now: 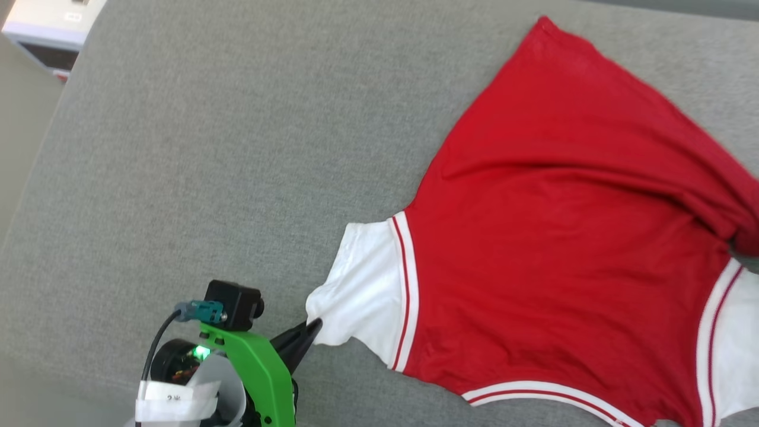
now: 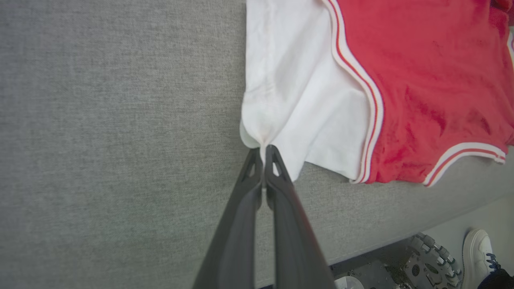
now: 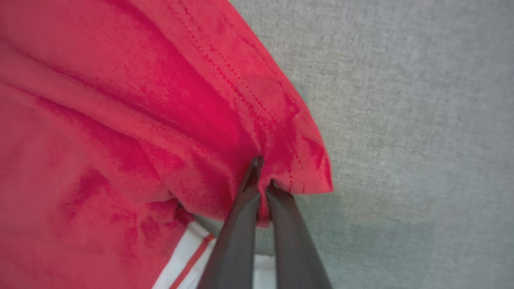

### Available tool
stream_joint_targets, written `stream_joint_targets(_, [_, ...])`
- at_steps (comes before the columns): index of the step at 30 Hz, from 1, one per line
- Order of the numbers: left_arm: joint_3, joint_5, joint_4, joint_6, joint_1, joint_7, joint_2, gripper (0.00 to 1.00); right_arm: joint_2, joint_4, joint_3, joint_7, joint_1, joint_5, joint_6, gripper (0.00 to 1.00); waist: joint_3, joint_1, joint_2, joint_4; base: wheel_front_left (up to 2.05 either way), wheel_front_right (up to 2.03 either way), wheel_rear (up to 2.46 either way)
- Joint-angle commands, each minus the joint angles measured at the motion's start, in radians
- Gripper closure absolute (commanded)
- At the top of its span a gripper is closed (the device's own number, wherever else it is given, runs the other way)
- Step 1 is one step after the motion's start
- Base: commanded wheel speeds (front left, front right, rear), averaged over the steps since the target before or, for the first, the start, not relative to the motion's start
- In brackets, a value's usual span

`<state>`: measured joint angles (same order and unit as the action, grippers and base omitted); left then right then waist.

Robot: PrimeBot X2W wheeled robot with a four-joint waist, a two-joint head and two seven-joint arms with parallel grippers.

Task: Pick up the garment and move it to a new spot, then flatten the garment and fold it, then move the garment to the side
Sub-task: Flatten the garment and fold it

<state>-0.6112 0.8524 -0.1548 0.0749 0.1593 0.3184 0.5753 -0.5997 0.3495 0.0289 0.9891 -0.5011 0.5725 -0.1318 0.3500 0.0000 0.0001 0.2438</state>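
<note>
The garment (image 1: 557, 249) is a red shirt with white sleeves and red-and-white striped trim, spread plain side up over the right of the grey surface. My left gripper (image 1: 314, 326) is shut on the tip of its white sleeve (image 2: 289, 92); in the left wrist view the gripper (image 2: 264, 149) pinches that sleeve's bunched corner. My right gripper (image 3: 263, 176) is shut on a fold of the red hem corner (image 3: 297, 152), with cloth gathered between its fingers. The garment's right part runs past the head view's edge.
The grey fabric surface (image 1: 225, 166) stretches wide to the left of the shirt. A white box (image 1: 50, 26) sits beyond its far left corner. Below the surface's near edge, a person's white shoe (image 2: 478, 253) and a ribbed wheel (image 2: 425, 257) stand on the floor.
</note>
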Motion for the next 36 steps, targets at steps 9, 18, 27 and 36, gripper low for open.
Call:
stream_joint_targets(9, [0.006,0.027,0.04,0.024,-0.061,-0.04,-0.02,1.0,0.042,-0.107,0.074,-0.01,0.265,0.057,0.001,1.0,-0.174,0.0,-0.0001,-0.116,0.0,0.0,0.0])
stream_joint_targets(18, [0.027,0.063,0.058,0.032,-0.103,-0.087,-0.045,1.0,0.141,-0.196,0.182,-0.027,0.489,0.075,0.001,1.0,-0.211,0.0,-0.0001,-0.15,0.0,0.0,0.0])
stream_joint_targets(27, [0.033,0.06,0.063,0.032,-0.093,-0.098,-0.045,1.0,0.169,-0.21,0.189,-0.033,0.504,0.057,0.001,0.68,-0.218,0.0,-0.0001,-0.166,0.0,0.0,0.0])
stream_joint_targets(36, [0.028,0.037,0.026,0.048,-0.085,-0.096,-0.033,1.0,0.162,-0.32,0.199,0.009,0.432,0.064,0.001,0.0,-0.213,0.0,-0.0001,-0.153,0.0,0.0,0.0])
